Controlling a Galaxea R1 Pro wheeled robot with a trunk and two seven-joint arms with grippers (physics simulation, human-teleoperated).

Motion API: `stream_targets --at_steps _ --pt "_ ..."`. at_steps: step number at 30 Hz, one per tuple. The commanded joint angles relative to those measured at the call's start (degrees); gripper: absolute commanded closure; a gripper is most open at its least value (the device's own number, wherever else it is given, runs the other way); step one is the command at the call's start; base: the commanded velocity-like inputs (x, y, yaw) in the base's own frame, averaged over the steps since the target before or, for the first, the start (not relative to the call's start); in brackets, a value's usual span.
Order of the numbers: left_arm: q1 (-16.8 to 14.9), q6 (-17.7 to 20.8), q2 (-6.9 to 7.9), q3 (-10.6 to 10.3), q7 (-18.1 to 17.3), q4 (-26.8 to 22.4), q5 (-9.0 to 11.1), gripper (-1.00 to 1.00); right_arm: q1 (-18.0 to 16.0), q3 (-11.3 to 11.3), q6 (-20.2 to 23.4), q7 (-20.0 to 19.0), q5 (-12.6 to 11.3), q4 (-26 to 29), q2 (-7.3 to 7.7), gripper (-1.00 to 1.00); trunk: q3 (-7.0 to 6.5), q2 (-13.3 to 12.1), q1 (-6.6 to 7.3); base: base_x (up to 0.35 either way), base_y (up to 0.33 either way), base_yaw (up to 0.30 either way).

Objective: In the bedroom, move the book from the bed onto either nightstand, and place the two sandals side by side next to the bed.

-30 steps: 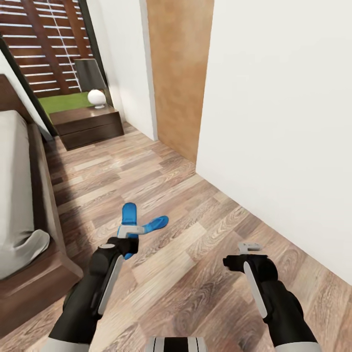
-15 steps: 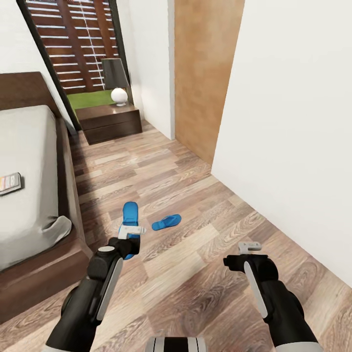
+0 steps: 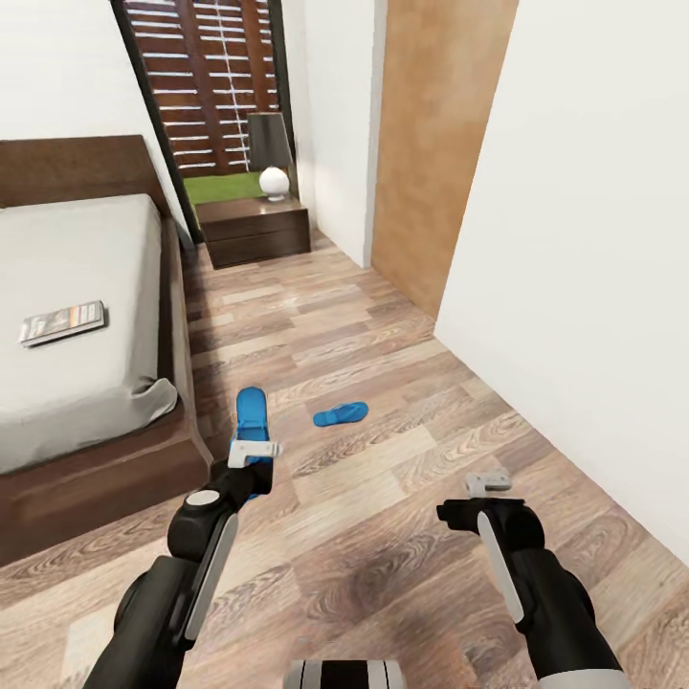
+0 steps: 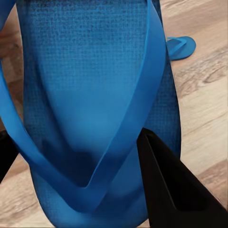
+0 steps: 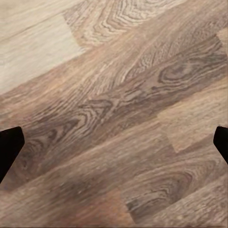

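- Left gripper [image 3: 255,450], lower left of frame: pinching one sandal [image 3: 251,413], long axis pointing up-frame.
- Second sandal [image 3: 341,414] lying right of it, crosswise.
- Right gripper [image 3: 488,482]: spread, empty.

White walls [image 3: 593,191], wood-plank floor [image 3: 383,498] (lamp [image 3: 271,153] by window [image 3: 215,86]).

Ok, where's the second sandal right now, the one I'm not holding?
In the head view the loose sandal lies flat on the wood floor, right of the sandal held in the left gripper and apart from the bed.
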State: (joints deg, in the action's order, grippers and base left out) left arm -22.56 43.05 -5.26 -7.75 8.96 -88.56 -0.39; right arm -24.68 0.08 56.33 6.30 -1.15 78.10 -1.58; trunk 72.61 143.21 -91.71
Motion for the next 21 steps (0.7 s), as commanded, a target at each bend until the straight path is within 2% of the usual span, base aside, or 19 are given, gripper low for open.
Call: stream_targets --at_steps 1,7,11,21 --pt "-0.04 0.32 -0.01 -0.07 0.09 -0.02 -0.14 1.0 -0.02 0.01 0.21 0.29 -0.13 0.05 -0.01 -1.0 0.04 0.02 0.04 -0.292 -0.159 0.237" --pt "-0.03 0.29 -0.03 -0.08 0.09 0.33 -0.14 1.0 -0.02 0.01 0.18 0.29 -0.09 0.1 0.06 -1.0 0.04 0.02 0.04 -0.221 -0.213 0.237" --pt "-0.03 0.35 -0.07 -0.08 0.09 0.44 -0.14 1.0 -0.02 0.01 0.18 0.29 -0.08 0.13 0.08 -1.0 0.04 0.02 0.04 -0.069 -0.249 0.237" --pt "-0.03 0.46 -0.1 -0.18 0.09 0.49 -0.05 1.0 -0.02 0.01 0.18 0.29 -0.08 0.17 0.08 -1.0 0.04 0.02 0.04 0.201 -0.215 0.237"
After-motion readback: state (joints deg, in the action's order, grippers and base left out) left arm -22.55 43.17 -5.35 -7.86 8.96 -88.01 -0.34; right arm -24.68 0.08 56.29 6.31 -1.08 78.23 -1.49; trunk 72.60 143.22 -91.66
